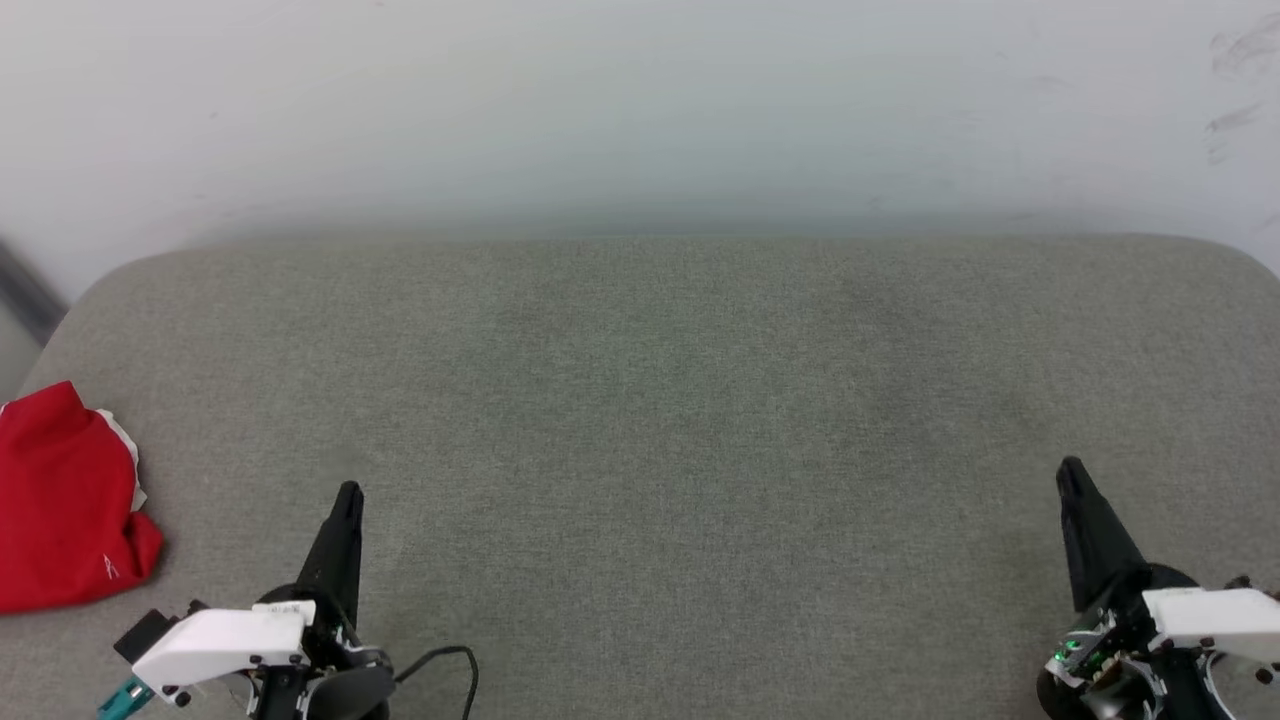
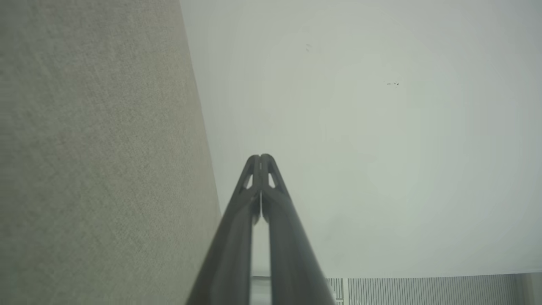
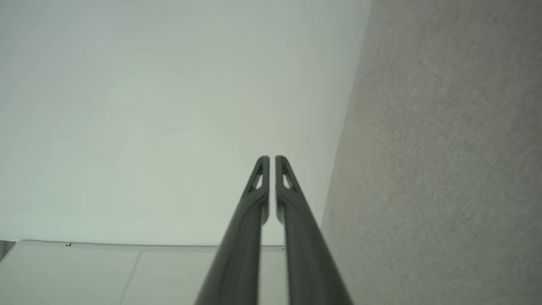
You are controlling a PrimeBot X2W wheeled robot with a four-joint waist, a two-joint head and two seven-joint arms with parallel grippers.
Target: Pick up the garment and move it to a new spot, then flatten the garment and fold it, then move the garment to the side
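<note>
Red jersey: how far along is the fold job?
Done, apparently: the red soft-fabric shirt with white trim lies as a compact bundle at the left edge of the grey fabric surface, seemingly folded and set aside. In hand: nothing; left gripper and right gripper are shut, empty, clear of it. Left: probably nothing; fold quality hard to judge.

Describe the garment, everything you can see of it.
The garment is soft red fabric gathered into a compact, rumpled bundle, with a strip of white cloth peeking out at its upper right edge and a tiny pale mark near its lower right corner. It lies at the far left of the grey upholstered surface, cut off by the picture's edge. Only that surface touches it; the left gripper stands apart to its right.
</note>
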